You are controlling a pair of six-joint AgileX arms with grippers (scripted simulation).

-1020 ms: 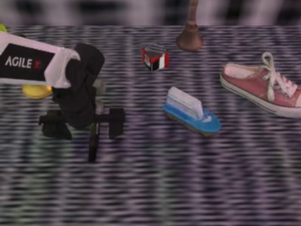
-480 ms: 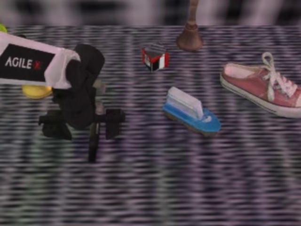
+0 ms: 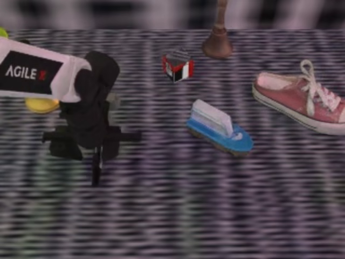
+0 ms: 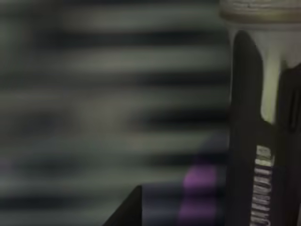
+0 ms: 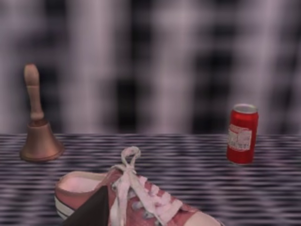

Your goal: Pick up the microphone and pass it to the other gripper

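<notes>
The microphone (image 3: 96,170) lies at the table's left, its slim black handle sticking out toward the front edge from under my left gripper (image 3: 96,144). That gripper hangs from the arm with the white AGILE X segment, and its fingers are still closing on the handle. The left wrist view has the black handle (image 4: 251,141) close up, with the pale neck and silver-grey head (image 4: 263,12) at its far end and one dark fingertip (image 4: 128,209) beside it. My right gripper is outside the top view. One pointed fingertip (image 5: 96,207) of it shows in its wrist view, with nothing held.
A blue brush (image 3: 219,128) lies mid-table, with a red, white and black cube (image 3: 177,67) behind it. A brown bell (image 3: 218,43) stands at the back and a red sneaker (image 3: 299,97) lies at the right. Behind the left arm sits a yellow object (image 3: 41,104). A red can (image 5: 242,133) stands beyond the sneaker.
The left gripper's fingers are closing in from a wide stance onto the microphone handle. The microphone has shifted slightly left with them.
</notes>
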